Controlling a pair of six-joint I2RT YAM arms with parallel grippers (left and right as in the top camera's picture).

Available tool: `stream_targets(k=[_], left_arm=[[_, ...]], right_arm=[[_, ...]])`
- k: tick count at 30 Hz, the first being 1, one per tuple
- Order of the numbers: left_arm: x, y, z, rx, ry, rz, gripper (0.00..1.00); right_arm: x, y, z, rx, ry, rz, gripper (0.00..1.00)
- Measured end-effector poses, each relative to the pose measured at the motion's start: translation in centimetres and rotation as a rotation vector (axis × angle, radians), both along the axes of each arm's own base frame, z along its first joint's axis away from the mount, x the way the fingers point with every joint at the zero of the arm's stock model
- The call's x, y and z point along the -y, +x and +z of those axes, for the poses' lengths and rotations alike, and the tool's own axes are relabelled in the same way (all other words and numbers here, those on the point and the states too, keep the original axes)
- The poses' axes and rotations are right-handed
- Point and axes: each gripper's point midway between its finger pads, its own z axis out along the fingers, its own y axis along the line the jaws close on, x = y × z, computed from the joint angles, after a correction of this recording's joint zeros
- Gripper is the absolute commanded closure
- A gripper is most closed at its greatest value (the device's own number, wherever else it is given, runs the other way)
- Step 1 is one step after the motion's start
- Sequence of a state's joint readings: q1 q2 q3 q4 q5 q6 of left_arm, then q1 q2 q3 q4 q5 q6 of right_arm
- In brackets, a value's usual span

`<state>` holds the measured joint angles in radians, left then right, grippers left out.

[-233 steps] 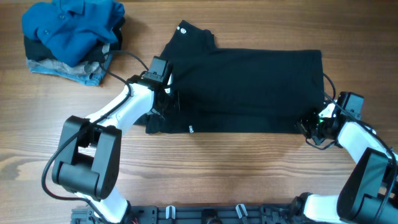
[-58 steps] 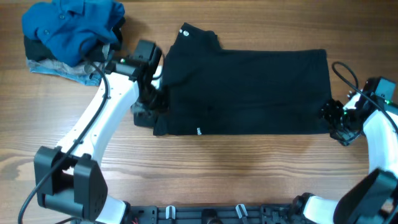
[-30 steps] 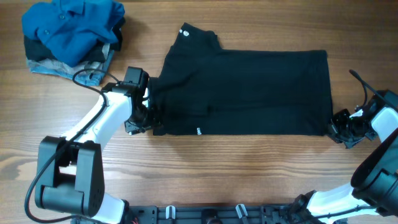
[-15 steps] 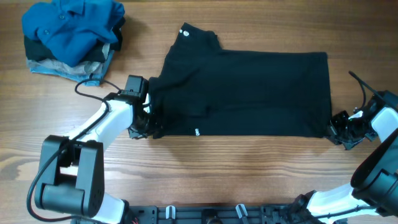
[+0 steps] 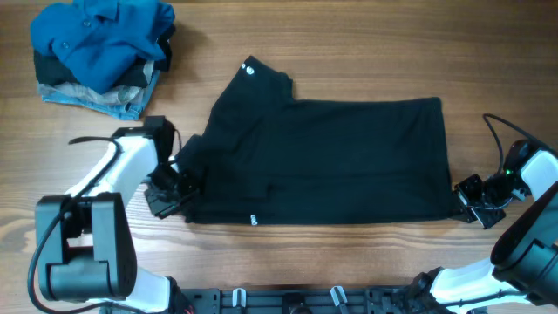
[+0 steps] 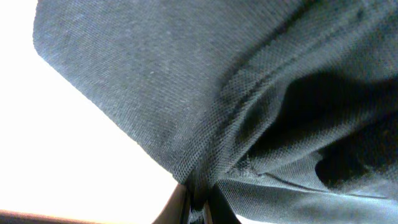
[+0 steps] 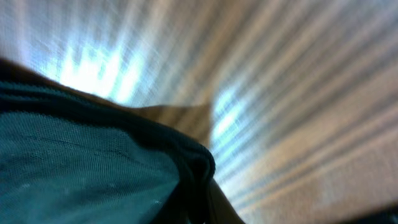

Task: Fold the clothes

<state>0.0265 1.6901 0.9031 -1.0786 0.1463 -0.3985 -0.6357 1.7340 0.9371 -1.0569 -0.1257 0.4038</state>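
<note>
While both arms hold its near corners, the T-shirt [image 5: 340, 157] lies flat across the middle of the table [image 5: 349, 270] as a wide black slab, with one sleeve sticking out toward 11 o'clock. The left gripper [image 5: 180, 186] sits at the T-shirt's 8 o'clock corner, jaws pressed together on the cloth. In the left wrist view a bunched fold of black knit runs down into the pinch at the bottom edge. The right gripper [image 5: 462, 194] is at the 4 o'clock corner, nearly closed, with the hem caught between its jaws. The right wrist view is smeared by motion but shows dark fabric running into the jaws over wood grain.

Compared with half a second ago, the whole T-shirt has slid toward 7 o'clock. Its label [image 5: 249, 67] now sits lower and a little further left, the hem tag [image 5: 254, 220] has dropped toward the near edge, and the right side has pulled inward, away from 3 o'clock. Both grippers have gone with it: the left one has drawn back toward 8 o'clock and the right one toward 6 o'clock. A second ago the left jaws stood apart, and now they are clamped. The pile [image 5: 100, 48] of blue and grey clothes at 10 o'clock has not moved.
</note>
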Motion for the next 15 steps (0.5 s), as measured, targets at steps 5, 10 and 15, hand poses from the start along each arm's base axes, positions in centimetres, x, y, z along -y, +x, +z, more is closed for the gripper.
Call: stream_targets(k=[5,10,15], left_arm=[[-1.0,-0.9,0.3,-0.04,0.008,0.042,0.86],[-1.2,-1.7,2.3,-0.109,0.012,0.043,0.78],[-1.5,0.7,6.4,-0.076,0.007,0.011,0.71]], right_arm=[[0.4,-0.2,0.6,0.001,-0.032,0.008,0.55],[1.6,1.0,3.5,0.073,-0.099,0.013,0.18],[3.6,4.3,9.2,0.275,-0.222,0.034,0.21]])
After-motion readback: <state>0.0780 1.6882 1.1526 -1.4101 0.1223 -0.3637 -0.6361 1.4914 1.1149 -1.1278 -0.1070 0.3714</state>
